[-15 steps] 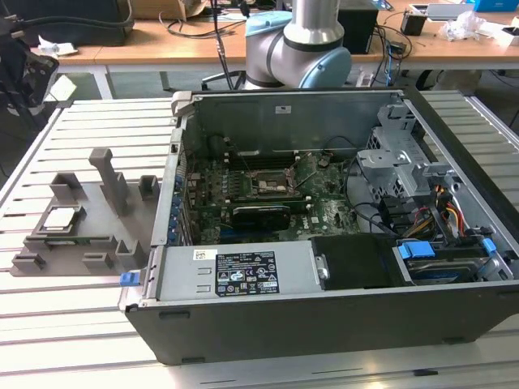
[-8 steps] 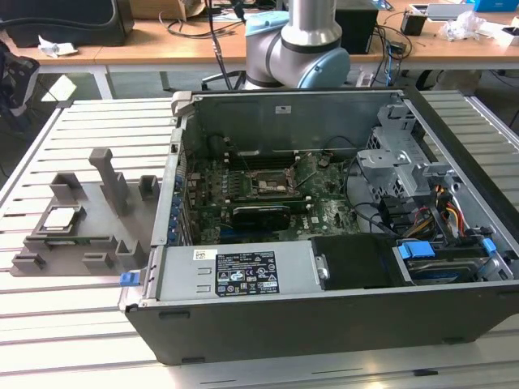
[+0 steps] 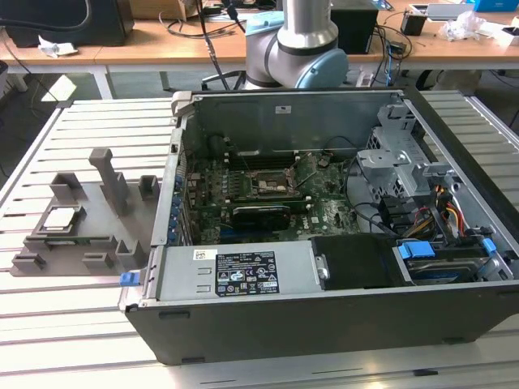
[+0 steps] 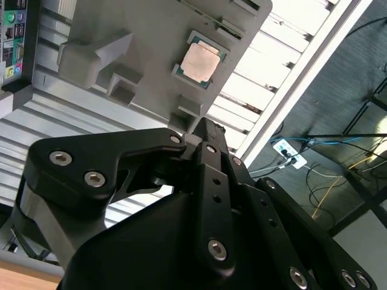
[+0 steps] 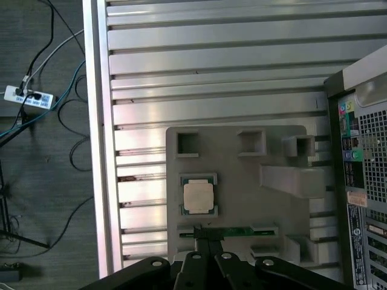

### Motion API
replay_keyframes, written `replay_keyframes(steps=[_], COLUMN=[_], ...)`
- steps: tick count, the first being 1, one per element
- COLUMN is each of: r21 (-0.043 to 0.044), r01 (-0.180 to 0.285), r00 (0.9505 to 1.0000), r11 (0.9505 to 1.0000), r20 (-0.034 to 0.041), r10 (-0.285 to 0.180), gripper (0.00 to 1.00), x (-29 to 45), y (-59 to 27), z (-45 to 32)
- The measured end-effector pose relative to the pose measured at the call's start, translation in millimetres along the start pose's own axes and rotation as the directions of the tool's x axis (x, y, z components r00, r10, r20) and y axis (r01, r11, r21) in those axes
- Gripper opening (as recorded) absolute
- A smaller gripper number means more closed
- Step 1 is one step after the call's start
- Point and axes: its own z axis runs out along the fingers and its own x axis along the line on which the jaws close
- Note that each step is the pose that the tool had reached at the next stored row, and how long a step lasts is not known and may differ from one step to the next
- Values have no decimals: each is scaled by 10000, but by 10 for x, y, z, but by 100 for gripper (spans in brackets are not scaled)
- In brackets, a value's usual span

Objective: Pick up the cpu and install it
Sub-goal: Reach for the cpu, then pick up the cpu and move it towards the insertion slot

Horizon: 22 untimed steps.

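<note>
The cpu [image 3: 62, 217] is a small square chip with a silver top. It lies flat in a recess of the grey plastic tray [image 3: 97, 241], at the exterior view's left, beside the open computer case. Both wrist views look down on the cpu [image 4: 200, 62] [image 5: 199, 196] from well above. My gripper [image 5: 207, 234] [image 4: 203, 125] hangs high over the tray's edge, its black fingers pressed together with nothing between them. The motherboard's socket [image 3: 268, 185] sits inside the case, uncovered.
The open computer case [image 3: 324, 243] lies on a slatted metal table [image 3: 97, 324], with a drive cage [image 3: 397, 162] and cables on the exterior view's right. Upright blocks [image 3: 109, 178] rise from the tray. Beyond the table edge are floor cables and a power strip [image 5: 27, 98].
</note>
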Motion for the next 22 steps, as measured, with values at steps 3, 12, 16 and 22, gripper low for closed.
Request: replay_keyframes(steps=[3,12,16,22], r21=[0,0,0,0], r01=[-1,0,-1,-1], r00=[10000,10000,10000,10000], r11=[10000,10000,10000,10000], r20=[0,-1,0,0], r10=[1,0,1,1], gripper=[11,11,11,53], x=[1,2,3,3], y=[0,0,0,0], z=[0,0,0,0])
